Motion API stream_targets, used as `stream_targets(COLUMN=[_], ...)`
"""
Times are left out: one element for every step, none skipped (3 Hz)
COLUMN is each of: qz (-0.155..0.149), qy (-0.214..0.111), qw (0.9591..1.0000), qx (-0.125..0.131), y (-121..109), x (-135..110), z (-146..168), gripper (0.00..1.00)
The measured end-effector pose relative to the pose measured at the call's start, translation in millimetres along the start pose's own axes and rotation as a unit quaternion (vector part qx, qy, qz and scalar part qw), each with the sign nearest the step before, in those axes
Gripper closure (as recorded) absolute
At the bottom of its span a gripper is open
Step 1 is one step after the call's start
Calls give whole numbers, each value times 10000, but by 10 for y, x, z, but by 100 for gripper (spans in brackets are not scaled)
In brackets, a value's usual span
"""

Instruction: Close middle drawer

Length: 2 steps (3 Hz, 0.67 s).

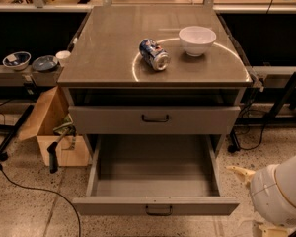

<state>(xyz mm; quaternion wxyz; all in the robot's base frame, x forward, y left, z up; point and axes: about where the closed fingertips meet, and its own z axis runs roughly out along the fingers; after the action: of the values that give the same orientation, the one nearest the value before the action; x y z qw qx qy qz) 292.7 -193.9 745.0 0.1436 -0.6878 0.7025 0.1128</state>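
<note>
The middle drawer is a wide grey metal drawer with a low front panel and a small dark handle. It is pulled far out toward me, and its long tray holds nothing. Above it, the taller-fronted grey drawer with a dark handle stands slightly out from the cabinet. My gripper is at the bottom right, beside the right front corner of the open drawer and apart from it. Two cream fingers show, spread apart, at the white arm housing.
On the cabinet top lie a blue can on its side and a white bowl. An open cardboard box stands on the floor to the left. Bowls sit on a low shelf at left. Cables run across the floor.
</note>
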Motion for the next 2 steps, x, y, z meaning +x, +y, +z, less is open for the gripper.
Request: stream_targets(qz=[0,0], qy=[0,0], qw=[10000,10000], qx=[0,0], y=[0,0], x=[0,0], z=[0,0], gripper=[14,37])
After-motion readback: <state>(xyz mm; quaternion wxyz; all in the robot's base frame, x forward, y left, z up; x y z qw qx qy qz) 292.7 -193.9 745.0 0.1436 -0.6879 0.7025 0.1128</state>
